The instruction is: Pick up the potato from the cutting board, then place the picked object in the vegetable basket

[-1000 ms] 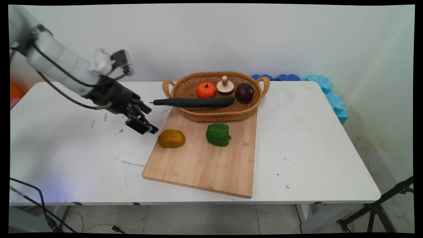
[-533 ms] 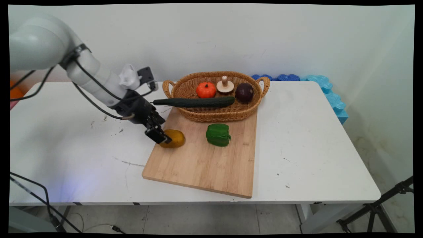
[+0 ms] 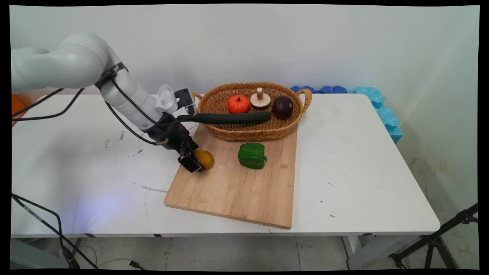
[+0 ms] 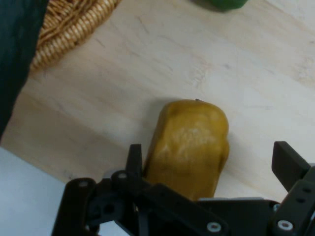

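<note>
A: From above, where is the gripper (image 3: 193, 162)?
B: Low over the cutting board's (image 3: 237, 191) left corner on the worktop (image 3: 363, 160), at the yellow pepper (image 3: 205, 158).
A: And from the hand?
B: Its fingers (image 4: 288, 164) are spread wide on either side of the yellow pepper (image 4: 189, 145), gripping nothing; basket (image 4: 69, 24) upper left.

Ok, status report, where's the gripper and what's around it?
Gripper open, jaws either side of the yellow pepper. Pepper flat on the board. Cucumber overhangs the basket just behind the arm; green pepper apart.
</note>
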Robot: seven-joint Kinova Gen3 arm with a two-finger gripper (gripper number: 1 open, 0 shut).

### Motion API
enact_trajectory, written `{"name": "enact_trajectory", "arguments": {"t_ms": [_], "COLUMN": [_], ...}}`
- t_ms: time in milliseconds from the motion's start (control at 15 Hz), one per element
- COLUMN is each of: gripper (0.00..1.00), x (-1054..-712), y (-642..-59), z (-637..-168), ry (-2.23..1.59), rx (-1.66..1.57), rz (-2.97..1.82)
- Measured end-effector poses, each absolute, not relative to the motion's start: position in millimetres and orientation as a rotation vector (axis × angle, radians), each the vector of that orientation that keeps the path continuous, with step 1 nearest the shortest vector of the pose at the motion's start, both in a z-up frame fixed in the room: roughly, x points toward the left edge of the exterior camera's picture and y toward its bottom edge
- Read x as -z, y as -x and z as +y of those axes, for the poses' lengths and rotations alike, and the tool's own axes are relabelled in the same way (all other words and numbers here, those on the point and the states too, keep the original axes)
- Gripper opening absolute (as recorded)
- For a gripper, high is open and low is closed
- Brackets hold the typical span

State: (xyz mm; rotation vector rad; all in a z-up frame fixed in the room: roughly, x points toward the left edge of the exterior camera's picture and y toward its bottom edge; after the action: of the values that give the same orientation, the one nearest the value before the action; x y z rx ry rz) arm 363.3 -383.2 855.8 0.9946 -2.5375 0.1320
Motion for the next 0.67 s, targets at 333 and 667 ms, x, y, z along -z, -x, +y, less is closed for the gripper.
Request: {"name": "enact_trajectory", "arguments": {"t_ms": [333,667], "gripper": [0.0,0.0], "x": [-845.2,-844.6], "y": [-358.5,-355.0], "z": [-389.5,-392.9], "ry": [-0.978,-0.991], "rx": [-0.123,-0.116], "rz": [-2.569,-2.569]}}
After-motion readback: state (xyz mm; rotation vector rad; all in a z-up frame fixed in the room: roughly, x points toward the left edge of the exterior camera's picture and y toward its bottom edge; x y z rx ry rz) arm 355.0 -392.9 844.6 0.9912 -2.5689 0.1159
